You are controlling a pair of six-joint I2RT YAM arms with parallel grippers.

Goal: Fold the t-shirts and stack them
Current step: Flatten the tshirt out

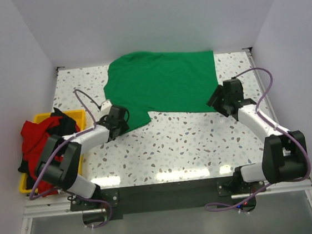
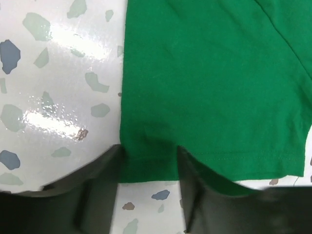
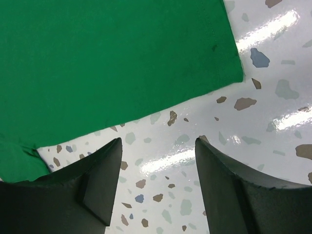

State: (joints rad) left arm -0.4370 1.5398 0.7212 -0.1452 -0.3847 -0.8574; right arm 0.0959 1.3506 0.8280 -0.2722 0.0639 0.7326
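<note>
Jaws spread on both: your left gripper [image 2: 148, 163] straddles the shirt [image 2: 209, 83] hem; the right gripper [image 3: 158, 156] hangs over bench [image 3: 273, 87]. Reach cloth before pinching.

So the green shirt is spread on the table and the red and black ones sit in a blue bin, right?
Not blue: the bin is yellow, as the top external view shows. The rest is right.

No legible text or labels anywhere
</note>
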